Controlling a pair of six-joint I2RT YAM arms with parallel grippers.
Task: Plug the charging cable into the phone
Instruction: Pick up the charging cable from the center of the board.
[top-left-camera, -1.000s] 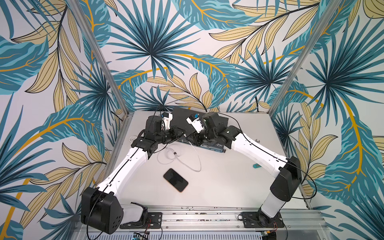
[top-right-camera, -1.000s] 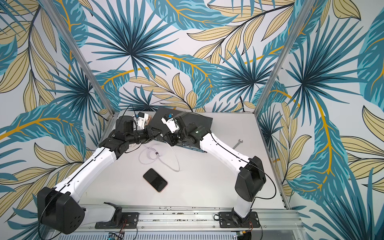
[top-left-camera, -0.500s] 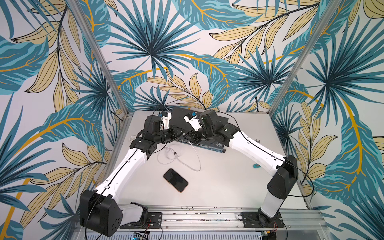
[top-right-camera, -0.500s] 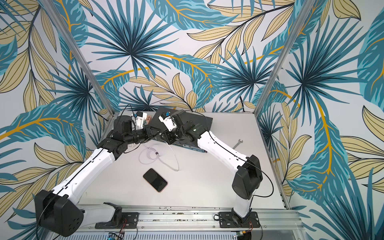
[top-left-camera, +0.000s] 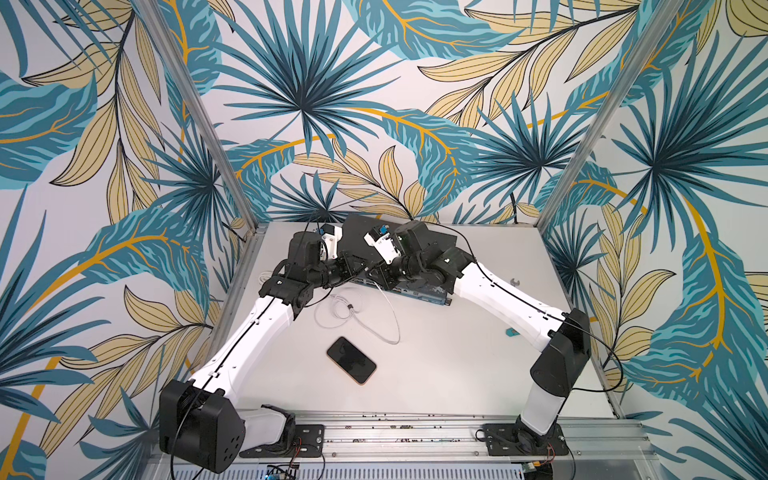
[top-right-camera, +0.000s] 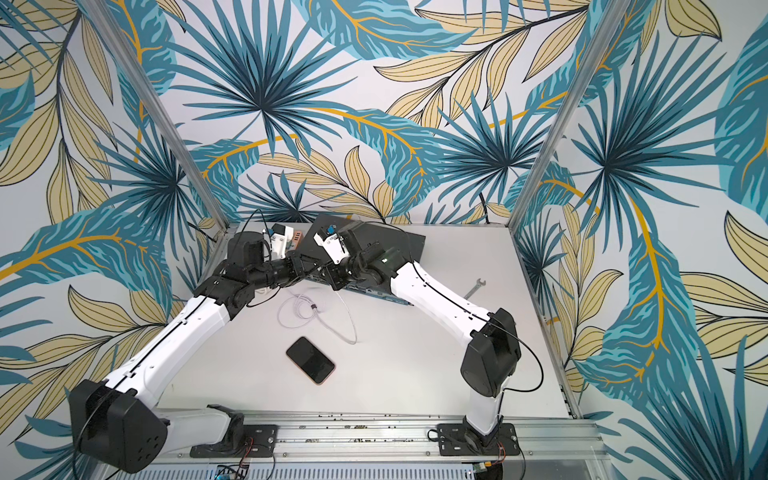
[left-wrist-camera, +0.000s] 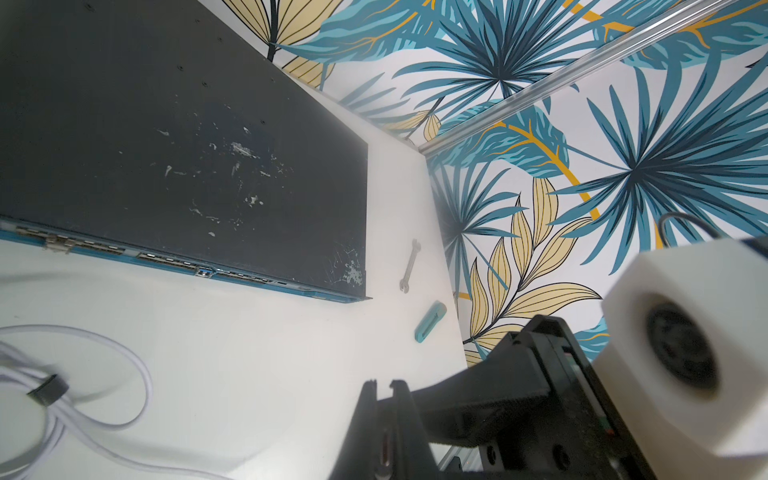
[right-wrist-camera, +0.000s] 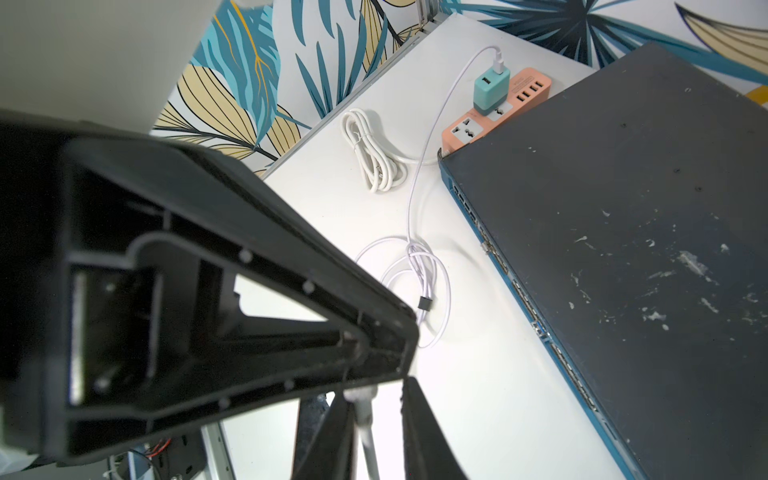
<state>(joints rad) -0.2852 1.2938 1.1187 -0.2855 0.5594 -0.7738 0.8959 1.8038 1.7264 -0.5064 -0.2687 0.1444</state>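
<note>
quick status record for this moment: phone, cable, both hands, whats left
phone: flat on table, face up, nothing plugged in
charging cable: bundle on table, free end raised between the hands
left hand: shut, apparently on the cable end
right hand: fingers apart, either side of the cable
remaining: bring connector to phone

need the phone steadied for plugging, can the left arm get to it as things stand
Probably yes: the phone lies uncovered on the table, and only the charging cable loops near it.
</note>
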